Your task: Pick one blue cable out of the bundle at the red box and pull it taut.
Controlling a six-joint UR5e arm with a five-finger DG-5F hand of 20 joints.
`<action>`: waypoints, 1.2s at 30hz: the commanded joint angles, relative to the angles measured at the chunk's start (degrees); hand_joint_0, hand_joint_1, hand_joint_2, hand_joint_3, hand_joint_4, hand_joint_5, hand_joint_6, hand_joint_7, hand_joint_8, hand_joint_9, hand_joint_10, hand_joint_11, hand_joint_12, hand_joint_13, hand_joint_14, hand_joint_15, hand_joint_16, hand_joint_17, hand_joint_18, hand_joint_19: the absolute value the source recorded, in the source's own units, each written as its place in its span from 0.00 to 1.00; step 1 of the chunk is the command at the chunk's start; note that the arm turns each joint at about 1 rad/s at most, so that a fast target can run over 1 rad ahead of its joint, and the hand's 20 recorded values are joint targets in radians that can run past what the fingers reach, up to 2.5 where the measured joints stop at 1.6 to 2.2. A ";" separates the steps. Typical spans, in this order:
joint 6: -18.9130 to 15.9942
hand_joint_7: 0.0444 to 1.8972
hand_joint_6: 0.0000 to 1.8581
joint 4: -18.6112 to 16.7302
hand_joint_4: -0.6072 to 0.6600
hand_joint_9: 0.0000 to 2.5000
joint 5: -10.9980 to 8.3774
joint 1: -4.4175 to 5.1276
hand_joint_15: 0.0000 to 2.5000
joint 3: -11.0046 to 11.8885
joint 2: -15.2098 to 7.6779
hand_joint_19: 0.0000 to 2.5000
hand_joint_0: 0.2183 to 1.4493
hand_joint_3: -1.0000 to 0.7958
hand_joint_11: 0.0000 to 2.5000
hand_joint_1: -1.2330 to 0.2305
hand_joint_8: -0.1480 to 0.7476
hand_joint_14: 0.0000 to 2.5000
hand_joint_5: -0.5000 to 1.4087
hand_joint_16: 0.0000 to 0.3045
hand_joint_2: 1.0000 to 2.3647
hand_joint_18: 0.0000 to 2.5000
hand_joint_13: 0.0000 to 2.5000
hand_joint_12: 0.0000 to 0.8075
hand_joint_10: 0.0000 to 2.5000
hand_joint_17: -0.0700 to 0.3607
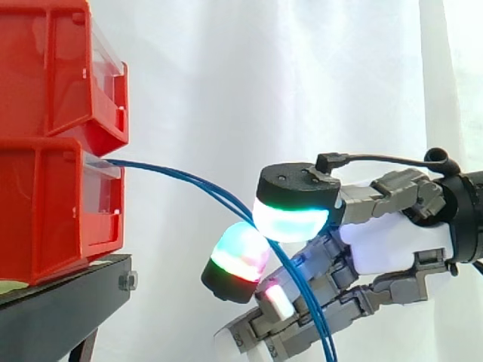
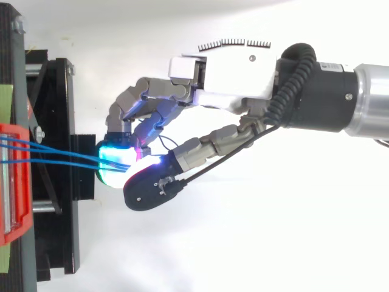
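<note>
Three thin blue cables (image 2: 61, 152) run out of the lower red box (image 1: 45, 204) and converge toward my hand (image 2: 231, 79). In the side view the blue cables (image 1: 181, 176) sag in a curve down and to the right, pass between the glowing thumb pad (image 1: 290, 215) and a glowing fingertip (image 1: 238, 260), then drop past the curled fingers to the bottom edge. My hand (image 1: 385, 249) reaches in from the right, just right of the stand. Its fingers are curled with the pads closed around the cables. I cannot tell whether one cable or more sits in the pinch.
Two red bins are stacked, the upper one (image 1: 53, 68) on the lower, on a black stand (image 1: 68, 302). From above, the red box (image 2: 12, 182) sits at the left edge with the stand's black frame (image 2: 61, 121) beside it. A white curtain hangs behind.
</note>
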State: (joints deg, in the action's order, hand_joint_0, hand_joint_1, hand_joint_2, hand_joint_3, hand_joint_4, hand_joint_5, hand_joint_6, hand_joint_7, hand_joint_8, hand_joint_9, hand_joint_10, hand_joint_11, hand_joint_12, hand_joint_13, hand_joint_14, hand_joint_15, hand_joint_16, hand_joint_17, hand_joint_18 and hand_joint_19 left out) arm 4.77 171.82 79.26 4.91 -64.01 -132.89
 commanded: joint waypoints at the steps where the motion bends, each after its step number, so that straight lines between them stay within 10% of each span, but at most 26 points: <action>1: -0.20 0.44 0.49 1.94 0.54 0.36 -0.07 0.01 0.09 0.64 0.00 0.03 0.39 0.34 0.43 0.32 0.51 0.00 0.15 0.16 0.01 0.13 0.17 0.46 0.00 0.42; 27: -0.38 0.44 0.49 4.23 0.57 0.37 -0.07 0.54 0.11 1.26 1.59 0.03 0.44 0.28 0.47 0.24 0.50 0.00 0.15 0.16 0.00 0.18 0.21 0.46 0.00 0.41; 36: -0.29 0.43 0.49 4.23 0.59 0.38 -0.07 0.54 0.12 1.26 1.59 0.06 0.26 0.28 0.46 0.34 0.54 0.00 0.15 0.17 0.00 0.19 0.22 0.49 0.00 0.43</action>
State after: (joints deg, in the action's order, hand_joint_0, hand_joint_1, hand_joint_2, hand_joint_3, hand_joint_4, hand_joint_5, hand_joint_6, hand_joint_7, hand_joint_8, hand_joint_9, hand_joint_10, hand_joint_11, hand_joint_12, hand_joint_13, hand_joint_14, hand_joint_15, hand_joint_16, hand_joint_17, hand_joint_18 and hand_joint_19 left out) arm 4.44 176.05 79.19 5.43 -62.76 -131.32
